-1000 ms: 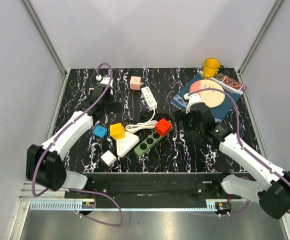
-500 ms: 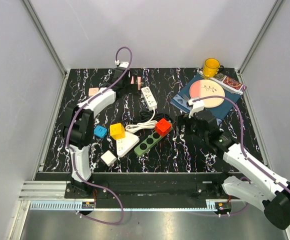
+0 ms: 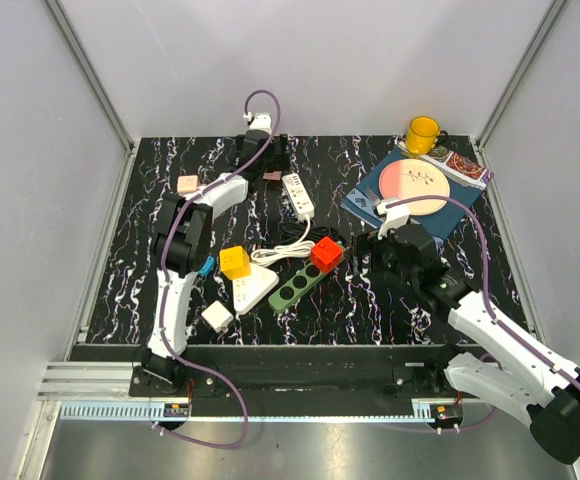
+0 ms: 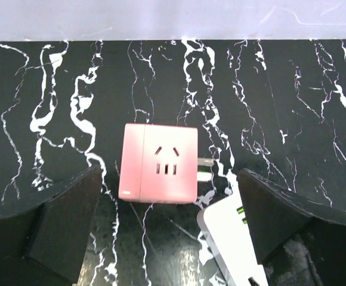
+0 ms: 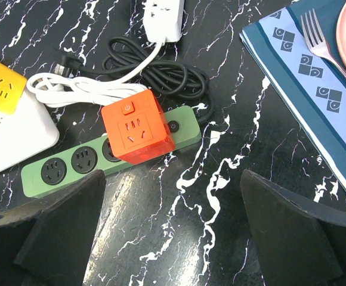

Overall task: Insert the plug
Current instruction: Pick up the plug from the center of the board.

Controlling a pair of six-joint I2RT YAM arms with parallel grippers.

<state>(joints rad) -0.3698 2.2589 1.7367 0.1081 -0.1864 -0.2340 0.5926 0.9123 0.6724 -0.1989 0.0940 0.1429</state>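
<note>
1. At the back of the black marbled table (image 3: 135,270), my left gripper (image 4: 169,199) hangs with jaws wide apart. The pink plug cube (image 4: 158,162) lies between and just ahead of my fingers. My right gripper (image 5: 173,205) hovers mid-table, jaws also apart, holding nothing.
2. White power strip (image 4: 229,241): its end lies just beside the pink cube and close to one of my fingers. I judge it the likely socket, and the thing I must not nudge on the way down.
3. Green power strip (image 5: 101,159), under my right gripper, carries an orange cube adapter (image 5: 138,133). A black cord (image 5: 161,74) coils just behind it.
4. Pink cube again: socket holes face my camera, and the metal prongs (image 4: 203,169) point toward the white strip. I should drop centred, close on its flat sides and leave the prongs free.
</note>
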